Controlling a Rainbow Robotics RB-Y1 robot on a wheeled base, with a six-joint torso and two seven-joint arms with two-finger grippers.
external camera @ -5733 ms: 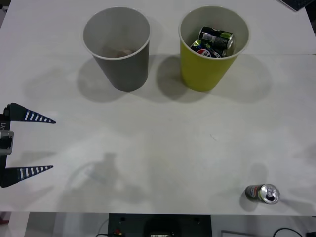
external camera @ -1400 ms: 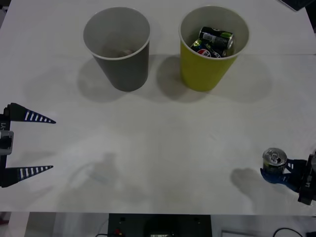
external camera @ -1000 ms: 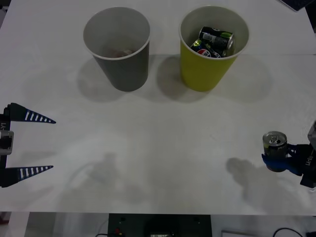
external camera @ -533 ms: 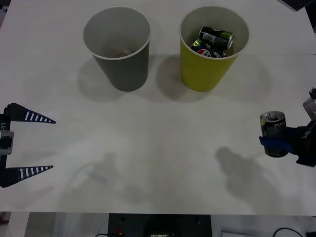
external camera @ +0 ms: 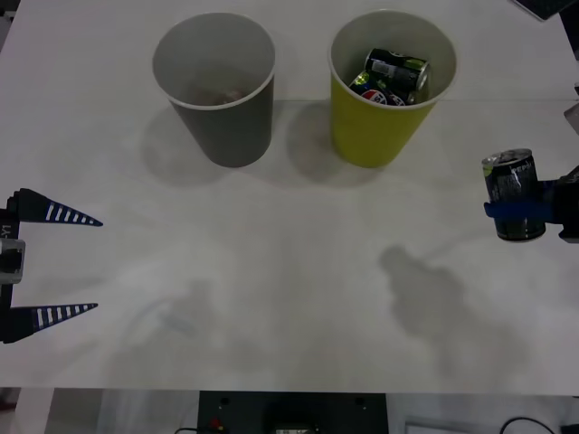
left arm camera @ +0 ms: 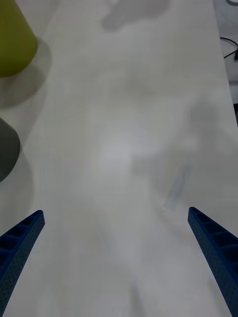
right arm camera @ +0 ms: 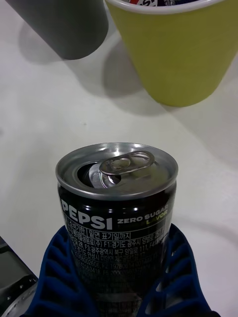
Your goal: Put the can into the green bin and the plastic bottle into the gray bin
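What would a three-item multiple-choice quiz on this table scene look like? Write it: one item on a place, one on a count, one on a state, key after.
1. Where is the can?
A. lying on the table
B. held in the air by the right gripper, right of the green bin
C. inside the gray bin

2. How many cans lie inside the green bin?
A. none
B. at least two
C. exactly one

3. How does the left gripper stand?
A. open, holding nothing
B. shut on a bottle
C. shut on a can

Key: 1 B, blue fingers clamp its sides above its shadow; 2 B, a dark can and a Pepsi can show inside; 3 A, its fingers stand apart at the table's left edge.
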